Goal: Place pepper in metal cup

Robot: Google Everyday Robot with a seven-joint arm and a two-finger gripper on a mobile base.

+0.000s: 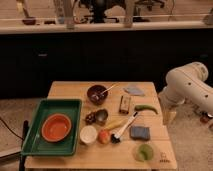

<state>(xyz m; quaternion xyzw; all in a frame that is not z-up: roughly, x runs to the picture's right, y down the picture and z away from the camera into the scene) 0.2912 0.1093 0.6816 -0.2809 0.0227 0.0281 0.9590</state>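
The pepper (145, 108) is slim, curved and green, and lies on the right part of the wooden table (65, 90). The metal cup (102, 116) is small, shiny and grey, and stands near the table's middle, left of the pepper, with a brown box (125, 104) between them. The robot's white arm (189, 86) bends at the right of the table, beyond the pepper. The gripper itself is in view, open, below the arm's end.
A green tray (37, 136) holds an orange bowl (56, 127) at the left. A dark brown bowl with a spoon (97, 93) sits behind the metal cup. In front are a white cup (88, 134), an orange item (103, 136), a yellow item (114, 125), a brush (125, 127), a blue sponge (139, 132) and a green cup (145, 152). A grey cloth (134, 90) lies at the back.
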